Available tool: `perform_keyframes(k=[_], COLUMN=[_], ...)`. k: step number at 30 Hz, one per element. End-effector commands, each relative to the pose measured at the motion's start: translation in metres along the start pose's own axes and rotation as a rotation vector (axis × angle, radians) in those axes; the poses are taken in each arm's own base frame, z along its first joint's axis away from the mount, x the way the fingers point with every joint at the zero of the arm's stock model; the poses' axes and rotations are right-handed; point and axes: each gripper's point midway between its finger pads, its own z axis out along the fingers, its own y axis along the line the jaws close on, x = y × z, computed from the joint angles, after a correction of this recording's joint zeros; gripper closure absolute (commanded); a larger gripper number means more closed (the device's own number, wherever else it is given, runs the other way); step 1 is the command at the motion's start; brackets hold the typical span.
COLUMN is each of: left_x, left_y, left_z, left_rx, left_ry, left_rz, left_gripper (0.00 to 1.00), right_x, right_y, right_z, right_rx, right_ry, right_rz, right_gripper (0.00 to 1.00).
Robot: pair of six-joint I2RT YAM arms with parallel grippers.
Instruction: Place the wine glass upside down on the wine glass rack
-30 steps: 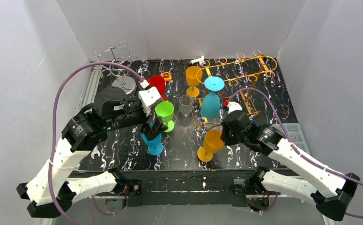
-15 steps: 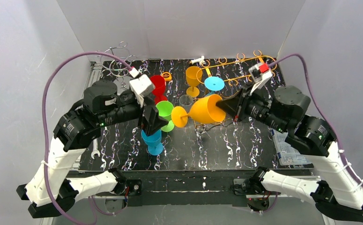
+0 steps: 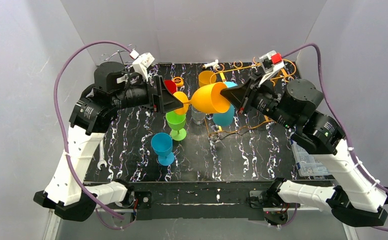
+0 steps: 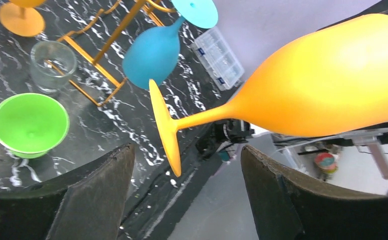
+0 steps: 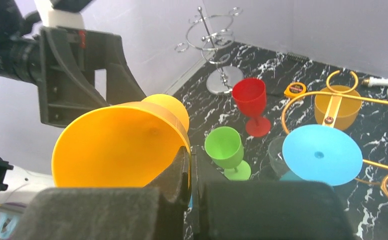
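The right gripper (image 3: 233, 95) was clenched on the rim of the orange wine glass (image 3: 209, 98), 1 finger inside the bowl and 1 outside, as the right wrist view showed. The glass lay on its side in mid-air above the table (image 3: 262, 155), its mouth toward the right arm and its foot pointing at the left arm. The left gripper (image 3: 174, 102) faced it with jaws released. In the left wrist view its 2 fingers (image 4: 96, 195) stood on either side of the foot with a gap on each side. Below and behind the glass stood the gold wine glass rack (image 4: 106, 47), with 1 blue glass (image 3: 224, 116) hanging upside down on it. A green glass (image 3: 175, 122) and a clear tumbler (image 3: 198, 116) stood upright just beside the rack.
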Motion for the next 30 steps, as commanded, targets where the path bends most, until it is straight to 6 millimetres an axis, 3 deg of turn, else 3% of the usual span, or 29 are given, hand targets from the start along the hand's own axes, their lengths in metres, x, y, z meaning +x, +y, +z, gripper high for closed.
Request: perform_keyframes(k=[1,6,10,14,18,20,23,24,28,30], left_x=[0.000,-0.006,-0.020,-0.030,-0.035,-0.040,-0.051,-0.054,-0.067,-0.067], left_y=[-0.021,-0.020,-0.019,-0.017,-0.013,-0.013,-0.016,-0.019,-0.029,-0.031], left_z=[-0.002,0.002,0.001,-0.002,-0.005,-0.008,-0.015,-0.019,-0.040,-0.046], left_rx=[0.112,0.113,0.105,0.085,0.059,0.055,0.059,0.066,0.056,0.049], left_ry=[0.007,-0.014,-0.052,-0.095,-0.127,-0.150,-0.198,-0.215,-0.322,-0.356], left_rz=[-0.080,-0.092,-0.053,0.023,0.114,0.192,0.410,0.493,0.833,0.981], left_gripper=[0.26,0.36,0.63,1.00,1.00,1.00,1.00,1.00,1.00,1.00], right_x=[-0.041,-0.036,-0.030,-0.022,-0.012,-0.004,0.016,0.022,0.064,0.079], right_y=[0.012,0.014,0.014,0.011,0.008,0.006,0.001,0.004,0.044,0.047], right_z=[-0.008,-0.002,0.003,0.004,0.001,0.001,-0.004,-0.007,-0.025,-0.031], right_rx=[-0.043,-0.060,-0.066,-0.062,-0.054,-0.049,-0.023,-0.045,-0.303,-0.326], right_ry=[-0.165,-0.163,-0.153,-0.140,-0.118,-0.086,0.007,0.041,0.239,0.323], right_rz=[-0.005,0.009,0.018,0.025,0.034,0.039,0.044,0.043,0.051,0.065], right_gripper=[0.99,0.99,0.99,0.99,0.97,0.75,0.14,0.03,0.02,0.02])
